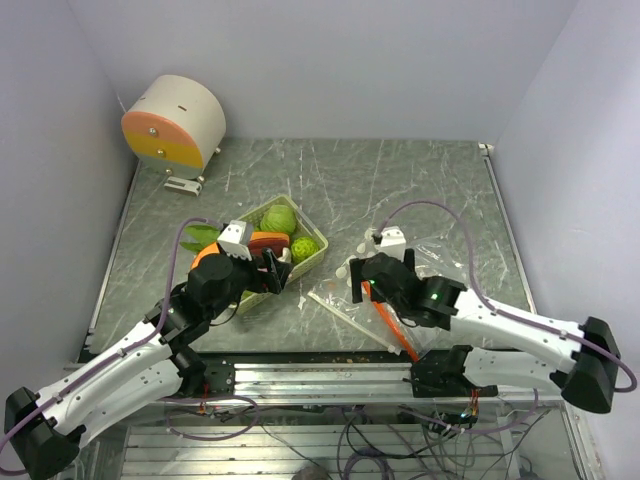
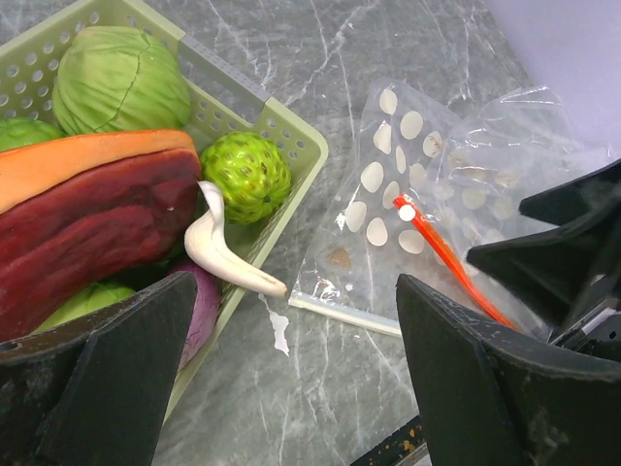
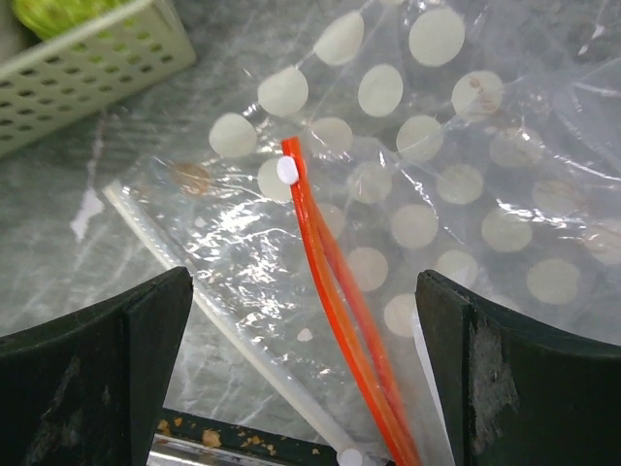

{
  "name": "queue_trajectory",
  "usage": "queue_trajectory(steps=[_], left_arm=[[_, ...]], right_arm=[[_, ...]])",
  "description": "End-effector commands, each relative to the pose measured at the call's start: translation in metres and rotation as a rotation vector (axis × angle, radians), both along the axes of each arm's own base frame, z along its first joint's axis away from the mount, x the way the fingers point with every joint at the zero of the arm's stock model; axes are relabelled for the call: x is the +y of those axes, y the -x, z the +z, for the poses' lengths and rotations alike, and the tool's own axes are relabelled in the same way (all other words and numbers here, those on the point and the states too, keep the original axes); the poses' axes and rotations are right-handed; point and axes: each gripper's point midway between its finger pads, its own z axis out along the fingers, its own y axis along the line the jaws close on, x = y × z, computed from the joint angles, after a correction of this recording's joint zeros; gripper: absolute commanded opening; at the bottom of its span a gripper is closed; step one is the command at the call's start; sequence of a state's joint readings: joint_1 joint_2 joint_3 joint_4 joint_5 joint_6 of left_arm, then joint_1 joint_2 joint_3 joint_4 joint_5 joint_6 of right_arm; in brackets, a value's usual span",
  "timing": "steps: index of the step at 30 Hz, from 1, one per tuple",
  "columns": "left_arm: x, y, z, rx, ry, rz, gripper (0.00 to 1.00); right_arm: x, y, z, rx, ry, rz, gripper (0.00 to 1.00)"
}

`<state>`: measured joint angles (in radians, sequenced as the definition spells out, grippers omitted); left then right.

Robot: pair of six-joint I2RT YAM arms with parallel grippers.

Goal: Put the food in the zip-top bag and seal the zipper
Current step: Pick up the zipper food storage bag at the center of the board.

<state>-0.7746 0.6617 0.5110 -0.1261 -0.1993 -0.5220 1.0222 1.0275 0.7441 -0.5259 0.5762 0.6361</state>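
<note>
Grey marbled table (image 1: 400,180) with two robot arms, a basket of toy food and a zip-top bag.
All the food sits in the pale-green basket (image 2: 291,126): a cabbage (image 2: 121,78), a bumpy green ball (image 2: 245,177) and a red-and-orange slab (image 2: 87,223). The left gripper (image 2: 296,359) hangs wide open and empty over the basket's corner. The right gripper (image 3: 301,359), also spread wide and empty, hovers over the clear, white-dotted bag (image 3: 437,194), which lies beside the basket with its orange zipper (image 3: 335,311) showing.

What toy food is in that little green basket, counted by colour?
In the pale-green plastic basket, left wrist view:
Green: 4 (smooth cabbage-like ball, bumpy ball, two partly hidden green lumps)
Orange-topped dark-red slab: 1
White curved piece: 1
Purple piece: 1
Total: 7 visible
</note>
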Motion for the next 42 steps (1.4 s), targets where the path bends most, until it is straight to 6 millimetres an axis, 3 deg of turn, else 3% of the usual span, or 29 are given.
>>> queue_trajectory(steps=[1, 5, 10, 18, 26, 35, 42], left_arm=[[0.003, -0.003, 0.009, -0.009, 0.019, 0.025, 0.95], [0.005, -0.002, 0.009, -0.011, 0.021, 0.028, 0.95], [0.006, -0.001, 0.008, -0.01, 0.017, 0.03, 0.95], [0.005, -0.002, -0.002, 0.003, 0.005, 0.029, 0.95], [0.004, -0.003, -0.003, 0.004, -0.001, 0.028, 0.95], [0.004, -0.003, -0.006, 0.008, -0.005, 0.024, 0.95], [0.005, -0.002, -0.004, 0.001, 0.004, 0.026, 0.95]], right_arm=[[0.0, 0.005, -0.034, 0.085, 0.102, 0.002, 1.0], [-0.001, 0.002, -0.053, 0.109, 0.165, -0.019, 1.0], [-0.007, -0.007, -0.06, 0.089, 0.222, -0.052, 0.94], [-0.018, -0.012, -0.088, 0.114, 0.336, -0.094, 0.84], [-0.026, -0.021, -0.085, 0.098, 0.336, -0.142, 0.47], [-0.033, -0.024, -0.092, 0.12, 0.349, -0.186, 0.45], [-0.047, -0.027, -0.093, 0.14, 0.349, -0.247, 0.03]])
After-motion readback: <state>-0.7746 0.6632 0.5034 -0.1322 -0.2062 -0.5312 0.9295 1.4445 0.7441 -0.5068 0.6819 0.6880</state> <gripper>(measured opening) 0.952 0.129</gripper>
